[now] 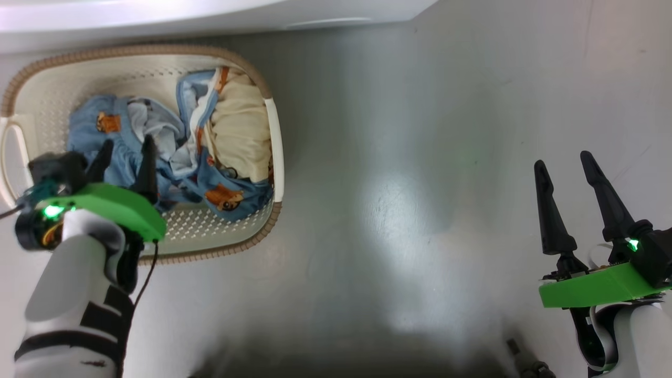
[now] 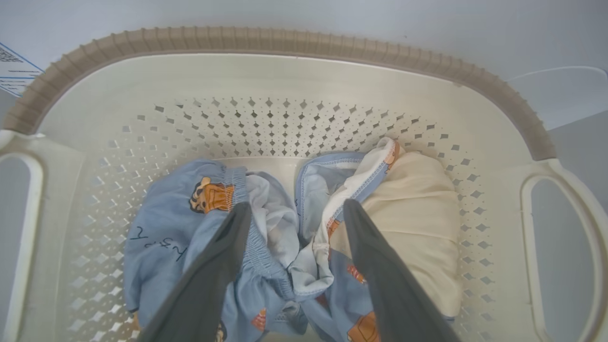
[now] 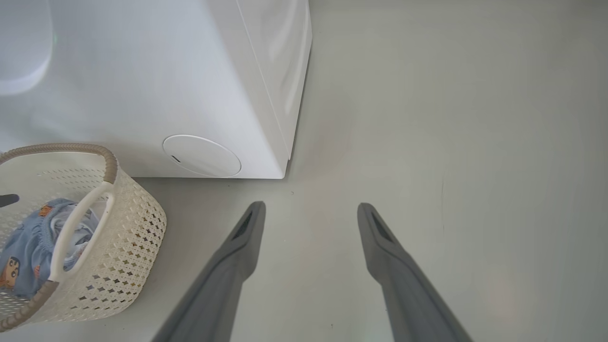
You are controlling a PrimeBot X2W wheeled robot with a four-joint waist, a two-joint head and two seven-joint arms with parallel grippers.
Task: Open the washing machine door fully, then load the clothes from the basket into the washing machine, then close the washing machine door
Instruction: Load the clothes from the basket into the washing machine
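Observation:
The cream basket with its brown rim stands on the floor at the left, just in front of the white washing machine. In it lie the clothes: blue fabric printed with orange figures and a cream garment. My left gripper is open and is held above the basket; in the left wrist view its fingers straddle the blue clothes, well above them. My right gripper hangs open over bare floor at the right, holding nothing. The washing machine door shows only its lower edge, at the upper left of the right wrist view.
In the right wrist view the washing machine shows its lower front corner with a round white cap, and the basket stands just before it. Grey floor stretches wide between the basket and my right arm.

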